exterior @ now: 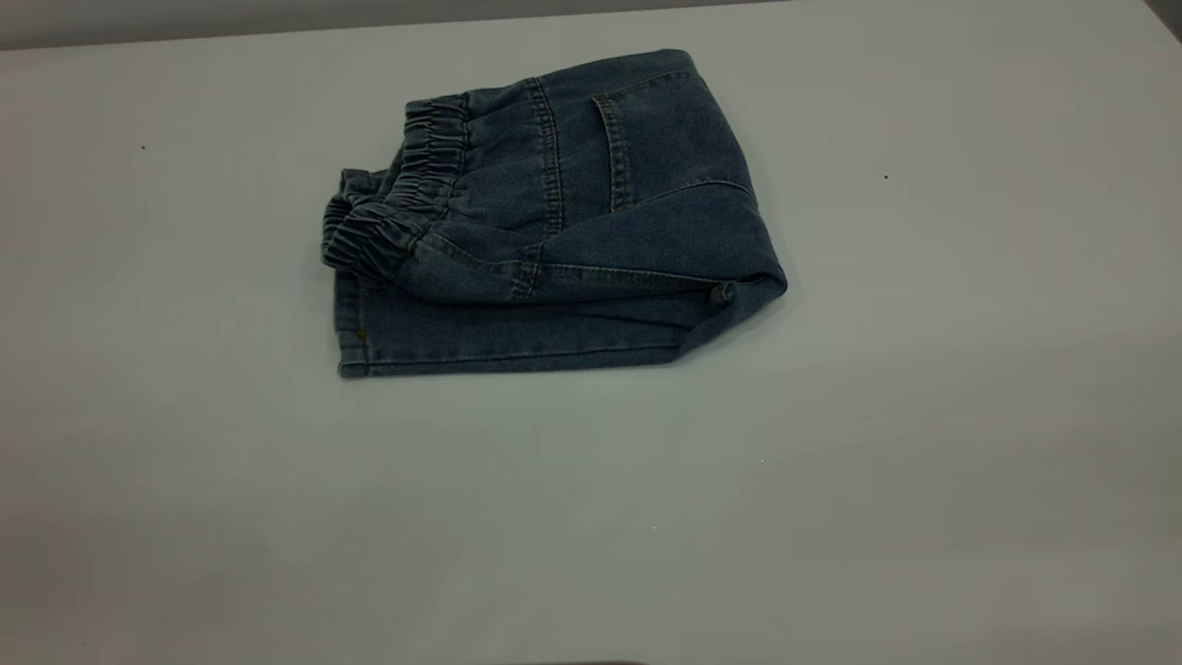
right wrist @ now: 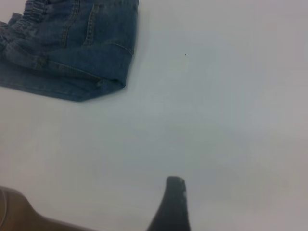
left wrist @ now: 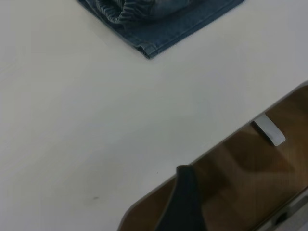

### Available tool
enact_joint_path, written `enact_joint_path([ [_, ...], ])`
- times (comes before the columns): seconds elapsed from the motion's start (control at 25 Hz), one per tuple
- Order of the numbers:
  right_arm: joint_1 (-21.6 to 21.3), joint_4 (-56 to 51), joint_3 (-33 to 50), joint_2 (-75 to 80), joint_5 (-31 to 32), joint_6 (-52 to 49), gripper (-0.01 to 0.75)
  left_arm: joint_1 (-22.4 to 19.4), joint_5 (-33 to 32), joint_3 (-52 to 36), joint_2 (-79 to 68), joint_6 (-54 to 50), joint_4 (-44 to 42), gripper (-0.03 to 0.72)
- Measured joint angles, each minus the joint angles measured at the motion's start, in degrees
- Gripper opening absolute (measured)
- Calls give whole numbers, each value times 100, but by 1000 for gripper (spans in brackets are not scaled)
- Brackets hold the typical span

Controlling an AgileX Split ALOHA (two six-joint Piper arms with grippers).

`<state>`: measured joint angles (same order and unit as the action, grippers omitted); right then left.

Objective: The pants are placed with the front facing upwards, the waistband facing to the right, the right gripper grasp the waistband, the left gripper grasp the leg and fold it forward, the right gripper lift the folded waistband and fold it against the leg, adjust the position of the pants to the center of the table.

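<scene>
The folded pants [exterior: 563, 222] lie upper centre on the bench [exterior: 923, 416], long axis left-right, waistband [exterior: 397, 208] pointing left. Both hands' states are unclear; neither touches the denim.

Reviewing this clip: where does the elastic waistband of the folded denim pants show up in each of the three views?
Exterior view: the waistband lies on the folded pants' left end, atop the leg layer.
Left wrist view: waistband at the top edge, cut off by the frame.
Right wrist view: waistband in the upper left corner.
Shared landmark: the leg hem lying under it.
</scene>
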<state>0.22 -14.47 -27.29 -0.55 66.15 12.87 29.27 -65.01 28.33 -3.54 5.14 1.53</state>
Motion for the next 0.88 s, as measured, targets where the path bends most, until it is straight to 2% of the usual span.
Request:
enact_joint_path([
  [0.48,0,0,0,0,0,0,587,0,0,0,0,2,0,587],
  [0.56,0,0,0,0,0,0,587,-117,0,0,5,9,11,587],
  [0.68,0,0,0,0,0,0,587,-1037,0,0,31,20,18,587],
  [0.76,0,0,0,0,0,0,587,-1840,0,0,67,20,18,587],
  [0.88,-12,0,0,0,0,0,587,-2728,6,0,303,20,13,587],
])
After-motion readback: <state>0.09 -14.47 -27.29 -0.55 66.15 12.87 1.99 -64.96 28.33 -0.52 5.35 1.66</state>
